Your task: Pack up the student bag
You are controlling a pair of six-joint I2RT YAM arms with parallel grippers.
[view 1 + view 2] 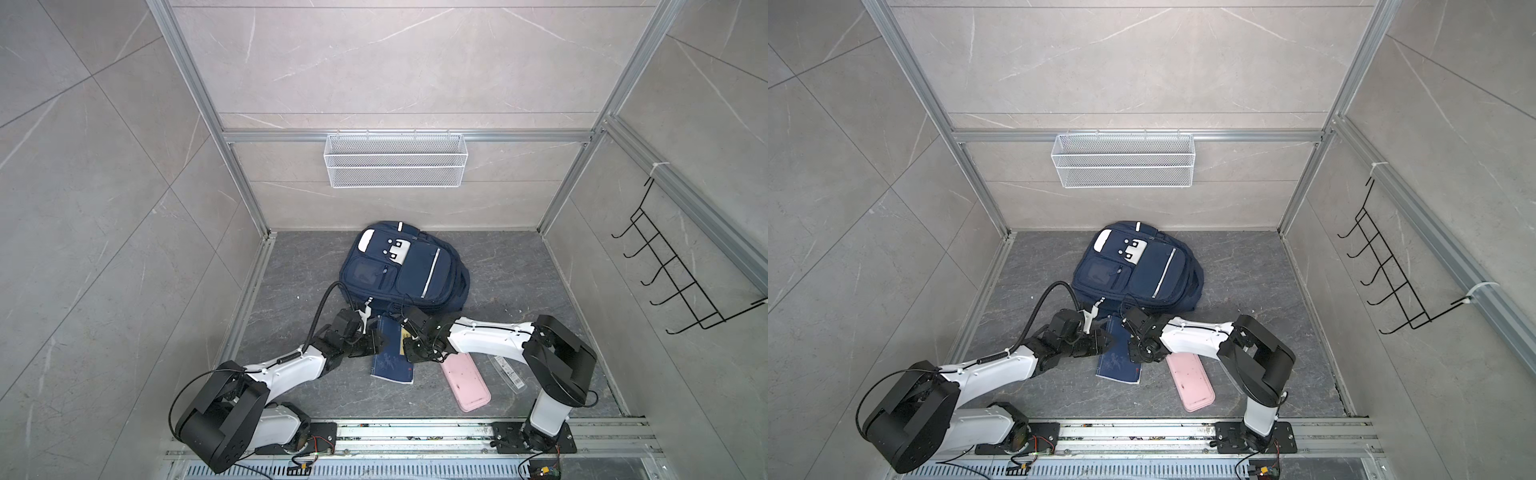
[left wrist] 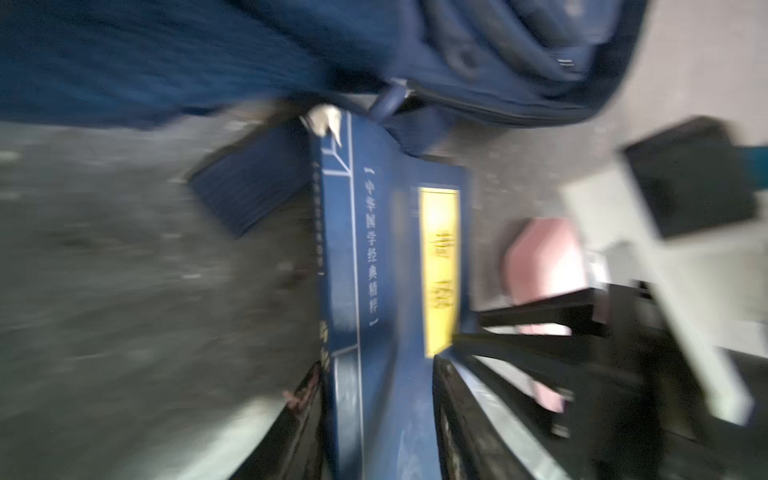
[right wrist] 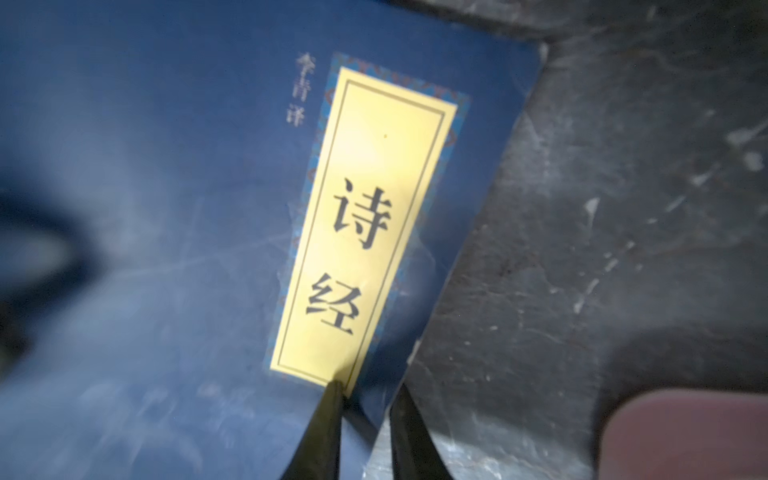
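The student bag (image 1: 403, 266) (image 1: 1138, 266), a navy backpack with white patches, lies front-up on the floor near the back wall. A blue book (image 1: 392, 361) (image 1: 1119, 365) with a yellow title label lies just in front of it. The book's far end reaches the bag's near edge (image 2: 415, 108). My left gripper (image 1: 374, 338) (image 2: 378, 370) is closing over the book's spine side. My right gripper (image 1: 405, 338) (image 3: 368, 388) is shut on the opposite edge, with one finger on the cover beside the label. The left wrist view is blurred.
A pink pencil case (image 1: 465, 382) (image 1: 1190, 384) lies on the floor under my right forearm, and a clear flat packet (image 1: 507, 372) lies beside it. A white wire basket (image 1: 395, 160) hangs on the back wall. A black hook rack (image 1: 673, 266) hangs on the right wall.
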